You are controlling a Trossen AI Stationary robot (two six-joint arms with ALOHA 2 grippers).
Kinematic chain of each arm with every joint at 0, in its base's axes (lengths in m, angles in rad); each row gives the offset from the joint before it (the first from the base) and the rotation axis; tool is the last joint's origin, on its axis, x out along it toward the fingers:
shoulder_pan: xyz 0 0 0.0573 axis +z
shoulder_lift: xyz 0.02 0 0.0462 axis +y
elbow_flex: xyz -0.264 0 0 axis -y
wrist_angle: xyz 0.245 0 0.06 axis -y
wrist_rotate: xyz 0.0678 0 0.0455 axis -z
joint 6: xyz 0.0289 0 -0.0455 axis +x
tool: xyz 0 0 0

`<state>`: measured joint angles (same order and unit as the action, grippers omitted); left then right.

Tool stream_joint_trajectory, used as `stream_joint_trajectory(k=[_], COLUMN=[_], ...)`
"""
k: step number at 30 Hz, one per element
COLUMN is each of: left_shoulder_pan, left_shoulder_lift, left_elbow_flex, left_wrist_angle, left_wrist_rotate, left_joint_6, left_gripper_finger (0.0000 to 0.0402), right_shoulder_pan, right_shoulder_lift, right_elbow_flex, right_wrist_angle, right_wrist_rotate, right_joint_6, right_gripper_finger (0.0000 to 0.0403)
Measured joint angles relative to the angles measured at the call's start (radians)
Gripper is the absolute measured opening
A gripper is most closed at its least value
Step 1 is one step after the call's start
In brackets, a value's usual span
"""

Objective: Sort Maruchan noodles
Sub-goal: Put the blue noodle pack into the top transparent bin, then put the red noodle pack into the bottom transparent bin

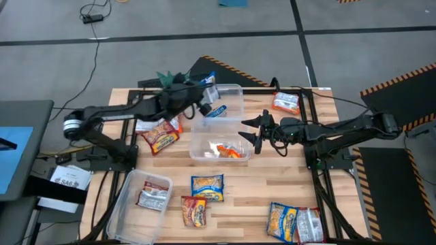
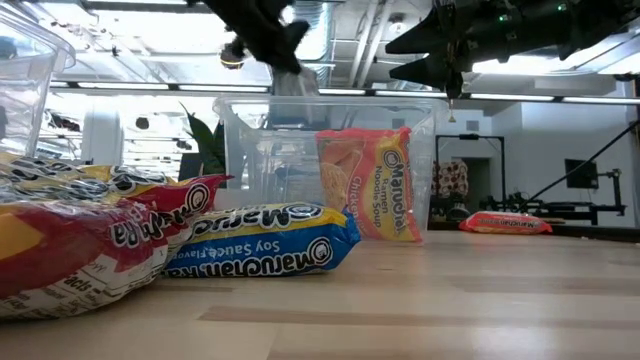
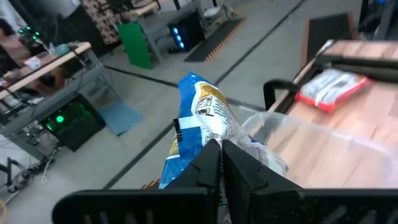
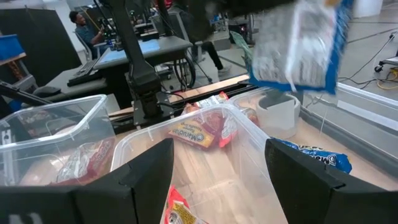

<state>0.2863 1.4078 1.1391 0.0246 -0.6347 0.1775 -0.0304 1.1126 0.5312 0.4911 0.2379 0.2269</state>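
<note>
Left gripper (image 1: 204,92) clamped on a blue-and-yellow packet (image 3: 202,118), held in the air over the far tub (image 1: 235,92) at about 12 o'clock on the surface (image 1: 272,187); in the left wrist view the packet sticks out past the closed fingers (image 3: 239,177), and in the right wrist view it hangs above the tubs. A second blue packet (image 1: 216,111) lies in that far tub. Right gripper (image 1: 253,129) is released, jaws wide, nothing in them, hovering at the 3 o'clock edge of the middle tub (image 1: 197,144), near the surface's centre. The middle tub holds orange-red packets (image 1: 228,151); in the low view one stands tilted against the tub wall. Third tub (image 1: 129,204) at 7 o'clock holds a red-and-silver packet (image 1: 154,194). Loose packets: a red pair (image 1: 160,134) at 10 o'clock under the left arm, a blue-and-yellow one (image 1: 206,186) at 6 o'clock just below the middle tub, a red one (image 1: 194,211) nearer the 6 o'clock edge, a blue-and-yellow one (image 1: 283,219) at 5 o'clock touching a red-and-silver one (image 1: 310,224), and an orange-red one (image 1: 286,103) at 1 o'clock by the frame. A person (image 4: 81,25) sits at a bench in the room beyond, seen in the right wrist view.
</note>
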Motion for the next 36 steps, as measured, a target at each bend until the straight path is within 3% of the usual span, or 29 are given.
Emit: stream_joint_trajectory(k=[6,13,18,22,27,36], left_shoulder_pan=[0.039,0.039,0.015,-0.007,-0.052,-0.146], left_shoulder_lift=[0.096,0.116,0.103,0.067,-0.049,-0.441], left_elbow_flex=[0.055,0.145,0.258,0.272,0.111,-0.441], left_wrist_angle=[-0.013,-0.078,-0.298,-0.488,-0.484,-0.085], left_wrist_rotate=[0.0,-0.007,-0.024,0.055,0.107,0.269], left_joint_6=[-0.006,0.001,-0.043,-0.136,-0.211,-0.271], left_gripper_finger=[0.0016,0.0102,0.0161,0.0177,0.0178,0.0178], right_shoulder_pan=[0.0,-0.005,-0.005,-0.005,-0.003,-0.005], right_shoulder_lift=[0.0,0.0,0.0,0.0,0.0,0.0], right_elbow_flex=[0.0,0.0,0.0,0.0,0.0,0.0], right_wrist_angle=[-0.002,-0.004,-0.008,-0.02,-0.022,-0.037], right_wrist_rotate=[0.0,0.0,0.0,0.0,0.0,0.0], right_joint_6=[-0.002,-0.015,-0.018,-0.018,-0.018,-0.017], right_gripper_finger=[0.0276,0.0276,0.0276,0.0276,0.0276,0.0276])
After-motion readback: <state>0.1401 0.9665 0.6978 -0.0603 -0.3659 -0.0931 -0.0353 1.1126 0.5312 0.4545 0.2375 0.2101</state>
